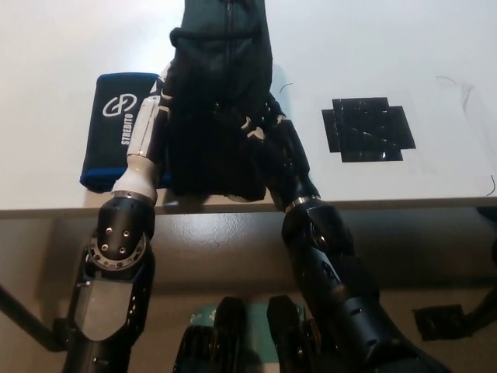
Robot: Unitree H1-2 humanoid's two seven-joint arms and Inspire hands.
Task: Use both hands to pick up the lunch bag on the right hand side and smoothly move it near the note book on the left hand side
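Black lunch bag [217, 101] between both hands, notebook [116, 124] half-hidden.

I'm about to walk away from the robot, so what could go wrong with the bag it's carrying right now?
The lunch bag is squeezed between the left hand and right hand, so uneven pressure could let it slip. It already overlaps the notebook and could come down on it. Its bottom hangs near the table's front edge.

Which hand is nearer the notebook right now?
Left. The left hand sits against the notebook while gripping the lunch bag; the right hand is across the bag.
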